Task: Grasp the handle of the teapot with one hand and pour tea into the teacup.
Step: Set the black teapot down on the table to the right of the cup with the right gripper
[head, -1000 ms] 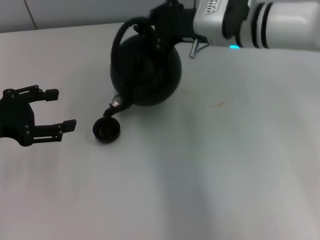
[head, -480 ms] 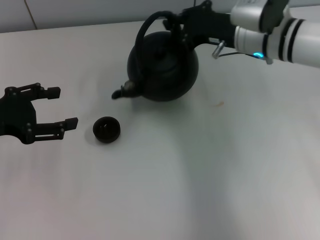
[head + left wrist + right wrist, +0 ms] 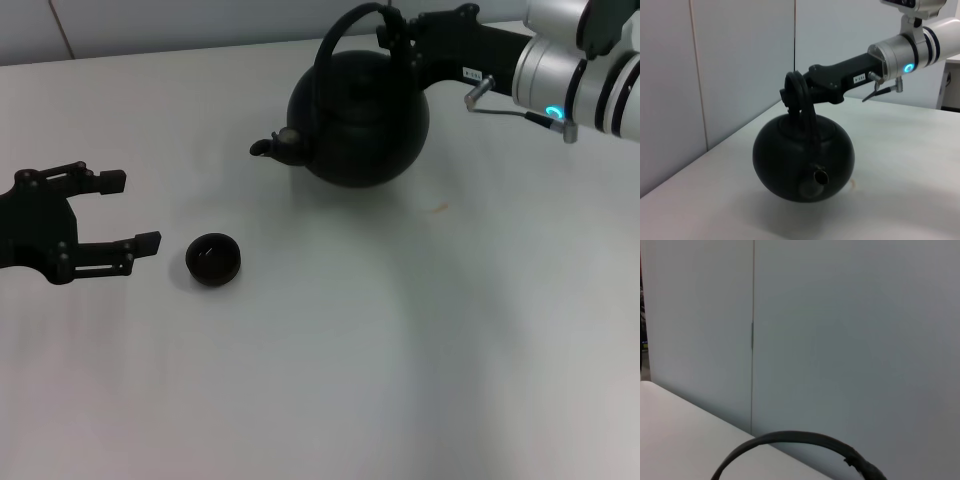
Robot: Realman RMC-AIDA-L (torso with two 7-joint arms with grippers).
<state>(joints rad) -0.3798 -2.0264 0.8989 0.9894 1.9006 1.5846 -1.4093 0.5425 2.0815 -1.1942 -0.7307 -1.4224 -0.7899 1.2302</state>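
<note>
The matte-black teapot [image 3: 360,125] hangs upright just above the back of the table, its spout [image 3: 265,147] pointing left. My right gripper [image 3: 396,32] is shut on the top of the arched handle [image 3: 335,45]. The left wrist view shows the teapot [image 3: 802,167], its handle [image 3: 807,117] and the right gripper [image 3: 796,94] on it. The handle's arc [image 3: 800,437] also shows in the right wrist view. The small black teacup [image 3: 213,259] stands to the front left of the teapot, apart from it. My left gripper [image 3: 130,210] is open and empty, just left of the teacup.
The white table [image 3: 400,350] stretches wide to the front and right. A small brown speck [image 3: 437,208] lies right of the teapot. Pale wall panels [image 3: 740,75] rise behind the table.
The teapot was tilted with its spout over the teacup. It has swung back upright and moved right and back, away from the cup. The left gripper has stayed put.
</note>
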